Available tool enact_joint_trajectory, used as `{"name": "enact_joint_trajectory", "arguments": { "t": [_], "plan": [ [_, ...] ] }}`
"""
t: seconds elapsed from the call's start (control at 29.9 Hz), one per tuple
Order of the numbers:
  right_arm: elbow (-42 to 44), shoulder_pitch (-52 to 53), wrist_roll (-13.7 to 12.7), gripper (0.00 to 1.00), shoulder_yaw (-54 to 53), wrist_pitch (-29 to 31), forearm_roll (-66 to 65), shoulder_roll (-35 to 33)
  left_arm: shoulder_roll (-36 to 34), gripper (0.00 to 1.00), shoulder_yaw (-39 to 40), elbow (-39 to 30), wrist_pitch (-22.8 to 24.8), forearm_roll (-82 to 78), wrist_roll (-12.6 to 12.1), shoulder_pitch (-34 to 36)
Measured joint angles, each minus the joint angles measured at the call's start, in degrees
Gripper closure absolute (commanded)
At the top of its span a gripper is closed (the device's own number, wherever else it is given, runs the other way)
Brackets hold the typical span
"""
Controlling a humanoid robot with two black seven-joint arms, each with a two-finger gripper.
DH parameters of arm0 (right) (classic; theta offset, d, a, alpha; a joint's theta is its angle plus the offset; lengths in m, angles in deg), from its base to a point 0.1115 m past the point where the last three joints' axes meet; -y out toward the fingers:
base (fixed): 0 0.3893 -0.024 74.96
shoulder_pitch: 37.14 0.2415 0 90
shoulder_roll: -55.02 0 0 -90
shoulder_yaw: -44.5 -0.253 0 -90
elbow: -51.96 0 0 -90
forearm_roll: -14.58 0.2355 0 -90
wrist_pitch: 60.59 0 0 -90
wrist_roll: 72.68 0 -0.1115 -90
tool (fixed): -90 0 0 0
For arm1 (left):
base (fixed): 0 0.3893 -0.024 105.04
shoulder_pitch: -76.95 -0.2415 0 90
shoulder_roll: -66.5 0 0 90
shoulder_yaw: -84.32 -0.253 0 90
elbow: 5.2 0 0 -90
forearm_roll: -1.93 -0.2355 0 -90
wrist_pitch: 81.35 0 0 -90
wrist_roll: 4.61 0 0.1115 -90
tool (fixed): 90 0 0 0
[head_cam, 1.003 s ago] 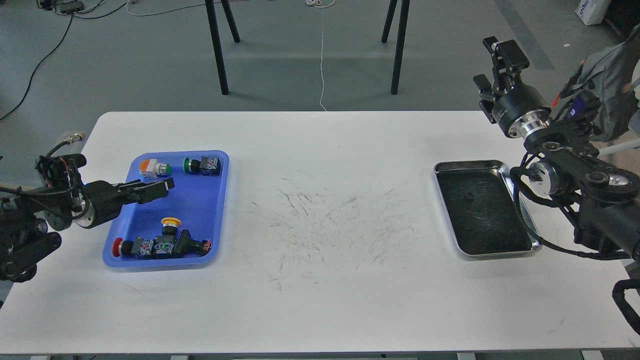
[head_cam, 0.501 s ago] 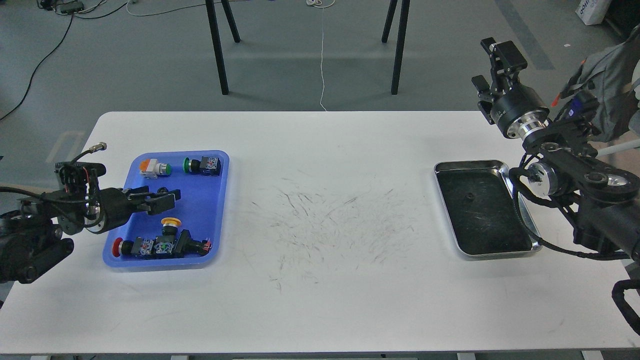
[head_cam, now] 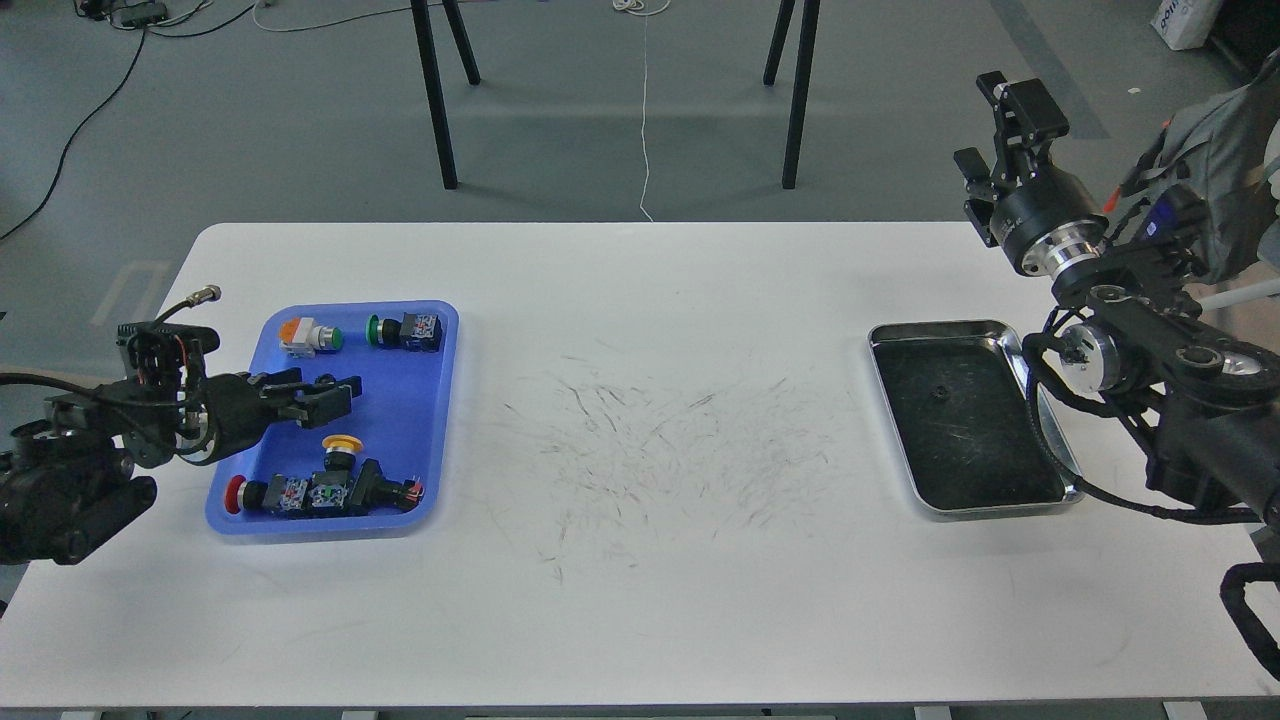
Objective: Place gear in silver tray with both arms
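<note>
A white table [head_cam: 640, 600] is filling the view. At nine o'clock a blue tray [head_cam: 425, 400] is holding push-button switches [head_cam: 325, 490], and the left gripper [head_cam: 335, 392] is hovering over its middle with fingers parted, holding nothing. At three o'clock the silver tray [head_cam: 965, 420] is lying with a bare dark floor. At two o'clock the right gripper [head_cam: 1000, 130] is pointing upward beyond the table's edge, fingers spread.

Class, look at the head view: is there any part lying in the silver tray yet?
No. The silver tray shows only its bare dark scratched floor, while the push-button parts all sit in the blue tray on the left.
</note>
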Motion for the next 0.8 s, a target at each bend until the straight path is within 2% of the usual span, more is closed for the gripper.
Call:
{"name": "enact_joint_trajectory", "arguments": {
  "t": [0.4,0.8],
  "plan": [
    [-3.10,-4.45,0.00,0.06,-6.68,0.27,0.09,1.58,0.81,0.17,-0.34,0.34,-0.90,-0.15,-0.01,0.15],
    [-4.38,-5.33,0.00,0.06,-6.78,0.13,0.09,1.83,1.86,0.26,-1.31,1.68,-1.14,-0.14,-0.01,0.46]
  ]
}}
